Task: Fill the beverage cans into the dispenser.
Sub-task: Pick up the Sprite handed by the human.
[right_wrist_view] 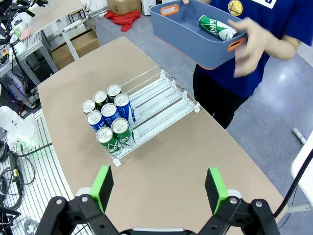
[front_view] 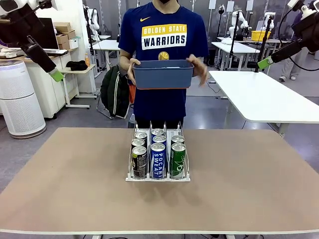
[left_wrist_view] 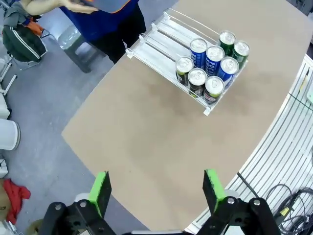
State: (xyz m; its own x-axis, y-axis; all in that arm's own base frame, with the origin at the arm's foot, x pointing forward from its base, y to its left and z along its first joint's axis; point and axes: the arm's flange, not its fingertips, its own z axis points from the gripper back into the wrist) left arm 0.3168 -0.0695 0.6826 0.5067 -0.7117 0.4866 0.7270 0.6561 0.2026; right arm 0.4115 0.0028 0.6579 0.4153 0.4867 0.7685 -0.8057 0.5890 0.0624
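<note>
A wide tan-brown table (front_view: 75, 194) with a pale edge spans the front view. At its far side stands a person in a navy short-sleeved T-shirt (front_view: 164, 30) with yellow and white print. The person holds a blue-grey rectangular plastic bin (front_view: 163, 74) with orange-edged handle slots at chest height, well above the tabletop. One hand (front_view: 132, 69) grips an end of the bin, and the other hand (right_wrist_view: 249, 49), blurred, is just beside the opposite handle.

The low white wire dispenser (front_view: 157, 179), with three parallel lanes and thin upright dividers, sits near the middle of the table, its lanes running from the person toward the robot.

The left gripper (left_wrist_view: 156, 191), black with green pads, is raised high over the robot's left side of the table with its jaws spread wide and nothing between them. The right gripper (right_wrist_view: 159, 188) hangs equally high on the right side, also released and empty. Both are well apart from the dispenser.

Eight slim beverage cans (left_wrist_view: 213, 54) with silver tops stand upright, packed touching at the robot-side end of the dispenser. Three dark cans (front_view: 140, 162) fill the left lane, three blue-and-white "Pocari Sweat" cans (front_view: 158, 160) the middle lane, and two green cans (front_view: 178, 160) the right lane. The far halves of the lanes are bare.

One more green can (right_wrist_view: 217, 28) lies on its side inside the bin.
</note>
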